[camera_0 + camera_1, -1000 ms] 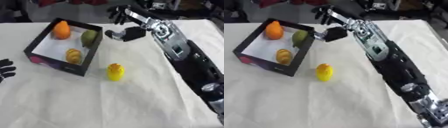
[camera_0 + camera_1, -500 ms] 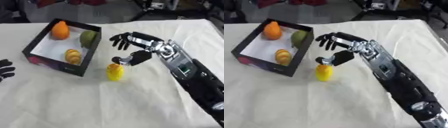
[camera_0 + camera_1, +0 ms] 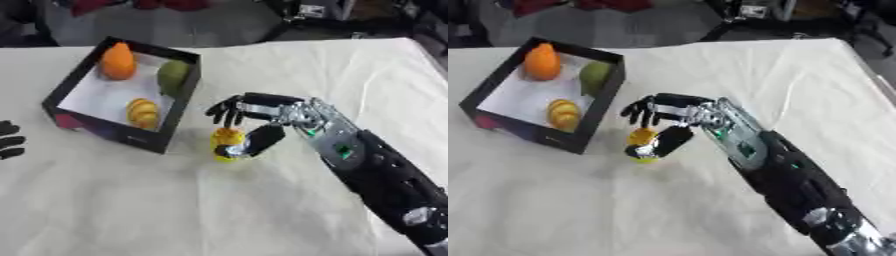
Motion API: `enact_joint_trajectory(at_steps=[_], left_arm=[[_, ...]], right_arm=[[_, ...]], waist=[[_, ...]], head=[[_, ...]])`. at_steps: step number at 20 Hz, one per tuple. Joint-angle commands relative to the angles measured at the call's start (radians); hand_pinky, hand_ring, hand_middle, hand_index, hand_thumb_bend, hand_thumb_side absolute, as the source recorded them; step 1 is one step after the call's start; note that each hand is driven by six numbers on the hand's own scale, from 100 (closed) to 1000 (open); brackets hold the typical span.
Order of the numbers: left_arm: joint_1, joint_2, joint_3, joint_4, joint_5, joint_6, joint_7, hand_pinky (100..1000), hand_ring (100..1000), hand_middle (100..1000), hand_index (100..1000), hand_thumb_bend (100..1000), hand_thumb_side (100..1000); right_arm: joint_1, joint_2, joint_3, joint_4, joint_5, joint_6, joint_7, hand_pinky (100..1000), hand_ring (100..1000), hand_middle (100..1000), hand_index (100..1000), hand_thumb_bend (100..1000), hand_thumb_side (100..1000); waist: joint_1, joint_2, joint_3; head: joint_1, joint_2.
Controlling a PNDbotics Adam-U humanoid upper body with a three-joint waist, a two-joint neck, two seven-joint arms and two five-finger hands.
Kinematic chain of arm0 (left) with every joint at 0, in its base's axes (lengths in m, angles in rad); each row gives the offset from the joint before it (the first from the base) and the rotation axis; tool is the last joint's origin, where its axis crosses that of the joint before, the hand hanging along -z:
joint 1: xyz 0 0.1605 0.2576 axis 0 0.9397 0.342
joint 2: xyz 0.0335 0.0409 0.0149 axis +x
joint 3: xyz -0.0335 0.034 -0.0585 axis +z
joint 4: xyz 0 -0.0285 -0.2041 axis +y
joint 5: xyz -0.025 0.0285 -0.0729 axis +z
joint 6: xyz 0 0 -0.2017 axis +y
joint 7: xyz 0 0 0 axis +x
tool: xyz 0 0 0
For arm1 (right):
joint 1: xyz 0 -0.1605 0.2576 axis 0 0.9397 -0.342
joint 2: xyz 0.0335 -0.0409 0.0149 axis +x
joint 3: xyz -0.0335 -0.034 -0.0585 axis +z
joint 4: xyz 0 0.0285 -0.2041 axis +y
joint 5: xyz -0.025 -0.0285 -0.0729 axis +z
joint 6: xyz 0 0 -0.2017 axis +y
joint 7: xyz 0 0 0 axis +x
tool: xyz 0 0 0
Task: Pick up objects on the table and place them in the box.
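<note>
So the white-covered tabletop [image 3: 131, 210] fills the frame, with the black box [image 3: 179, 117] upper left holding an orange fruit [image 3: 117, 61], a green one [image 3: 173, 76] and a yellow one [image 3: 142, 112]. Right robot hand [image 3: 258, 116] at center comes down, still open, over the yellow object [image 3: 226, 142] just beside the box. Left robot hand [image 3: 9, 141] rests open at the left edge.

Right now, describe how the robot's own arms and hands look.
The right arm is bulky and mostly black, with silver metal sections near the wrist and a small green marking on the forearm. The right hand has slim black fingers and a black thumb. Only the black fingertips of the left hand show, at the picture's left edge.
</note>
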Motion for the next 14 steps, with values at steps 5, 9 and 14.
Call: enact_joint_trajectory(at_steps=[5, 9, 14], left_arm=[[-0.006, 0.014, 0.005, -0.015, -0.005, -0.002, -0.001, 739, 739, 727, 823, 410, 908], [-0.005, 0.013, 0.005, -0.015, -0.004, -0.002, -0.001, 739, 739, 727, 823, 409, 909], [-0.004, 0.013, 0.005, -0.015, -0.004, -0.001, 0.0, 739, 739, 726, 823, 409, 908]], right_arm=[[-0.019, 0.012, -0.001, 0.066, 0.205, -0.069, -0.068, 756, 761, 776, 903, 311, 420], [-0.025, 0.021, -0.007, 0.1, 0.276, -0.088, -0.129, 725, 643, 618, 746, 146, 163], [-0.04, 0.028, -0.027, 0.119, 0.332, -0.065, -0.295, 645, 433, 349, 459, 100, 100]], waist=[[-0.001, -0.019, 0.0], [0.001, -0.019, 0.0], [0.003, -0.021, -0.001]], head=[[-0.007, -0.001], [-0.01, -0.001], [-0.01, -0.001]])
